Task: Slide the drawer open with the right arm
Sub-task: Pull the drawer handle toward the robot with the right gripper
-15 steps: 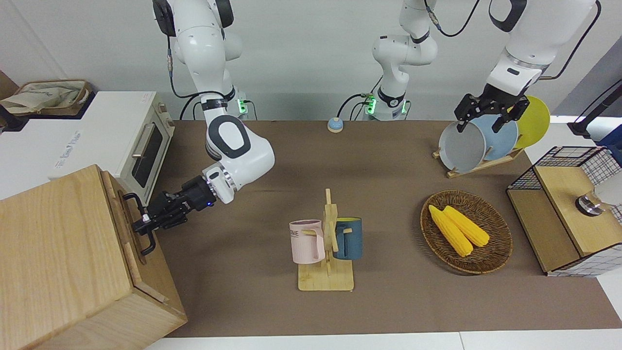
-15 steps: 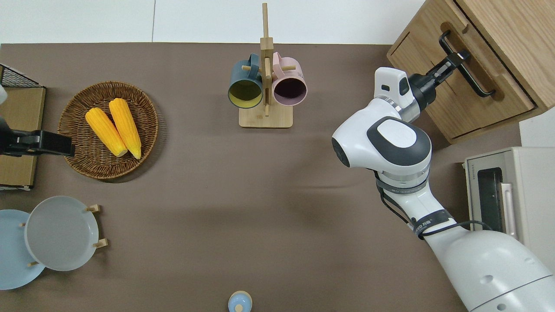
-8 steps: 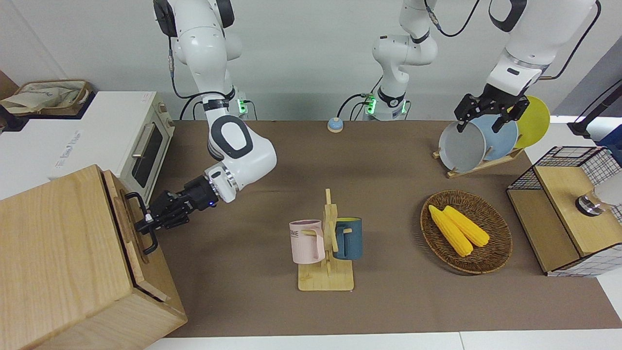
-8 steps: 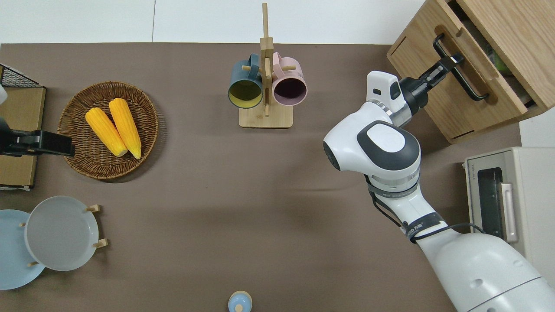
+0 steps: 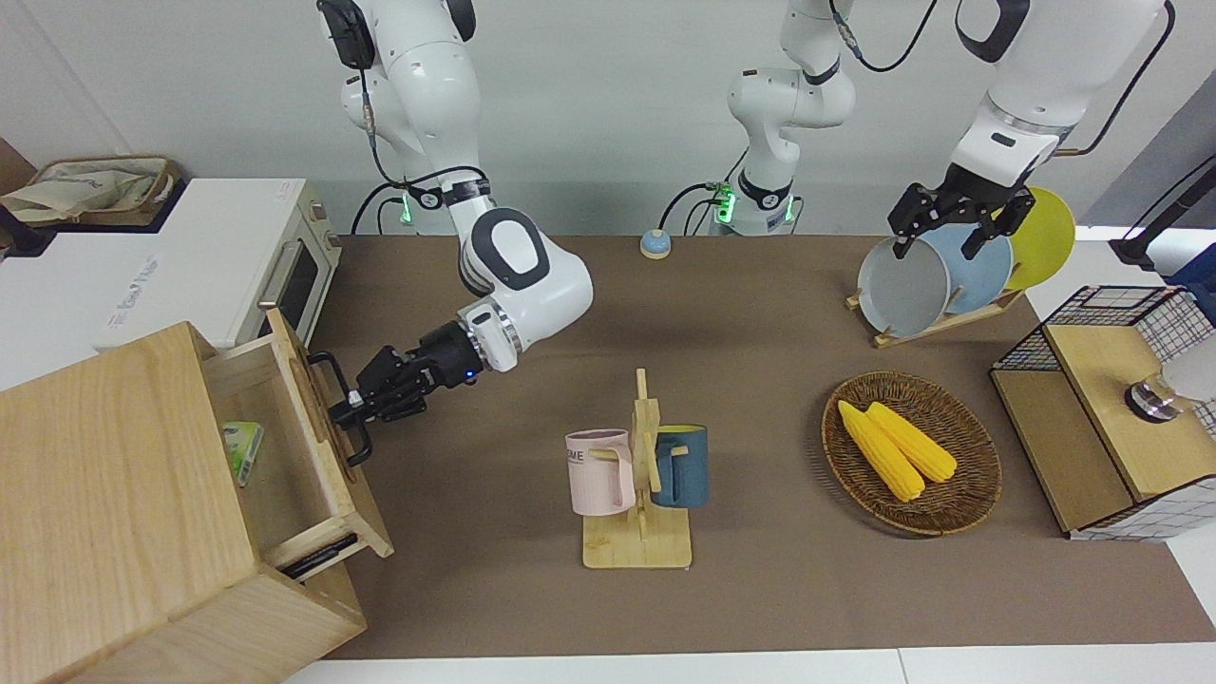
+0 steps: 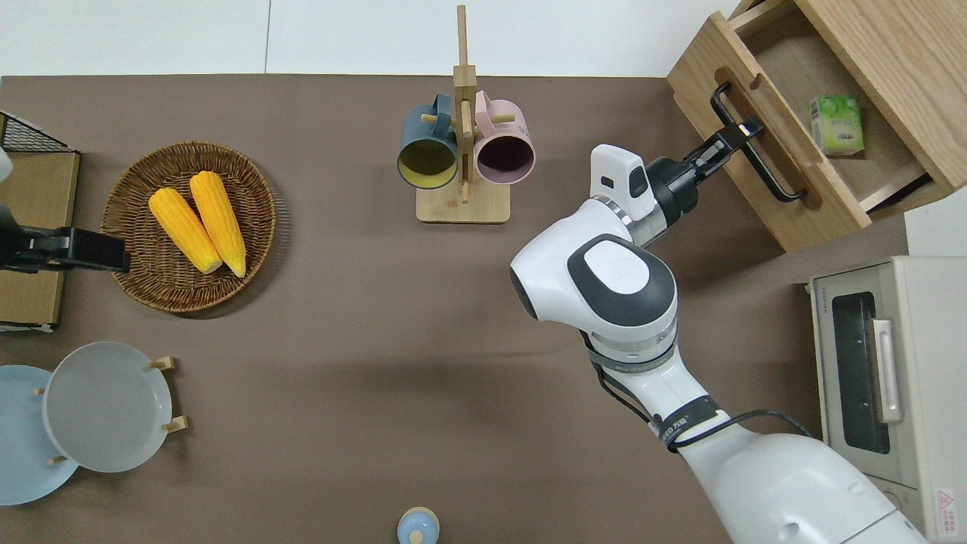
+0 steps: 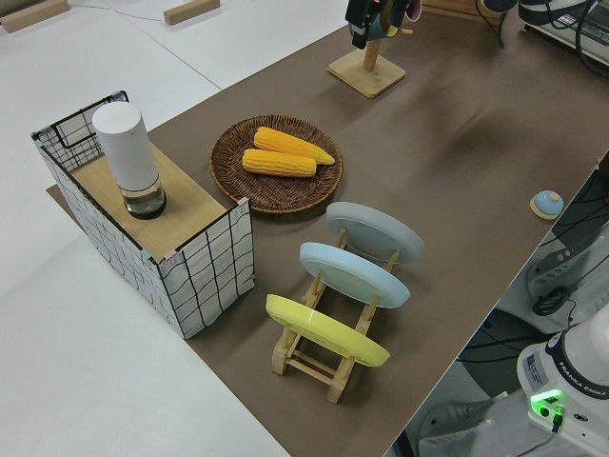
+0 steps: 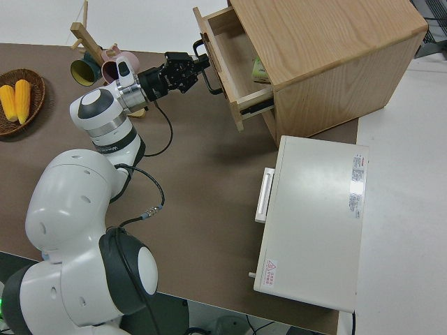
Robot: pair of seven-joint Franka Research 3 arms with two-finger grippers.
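The light-wood drawer (image 5: 285,465) of the big pale cabinet (image 5: 104,475) stands pulled well out toward the middle of the table. A small green box (image 5: 242,451) lies inside it. My right gripper (image 5: 350,404) is shut on the drawer's black bar handle (image 5: 332,370). The overhead view shows the same: the right gripper (image 6: 744,130) on the handle (image 6: 778,185), the drawer front (image 6: 820,200) and the green box (image 6: 836,125). In the right side view the right gripper (image 8: 199,70) holds the handle at the drawer (image 8: 234,49). The left arm is parked, its gripper (image 5: 950,228) open.
A white toaster oven (image 5: 275,275) stands beside the cabinet, nearer to the robots. A mug rack (image 5: 638,475) with two mugs stands mid-table. A basket of corn (image 5: 912,451), a plate rack (image 5: 940,275) and a wire-mesh box (image 5: 1102,408) are toward the left arm's end.
The right gripper pulled the handle toward the middle of the table. The drawer went from nearly shut to partly open, and the green box inside came into view.
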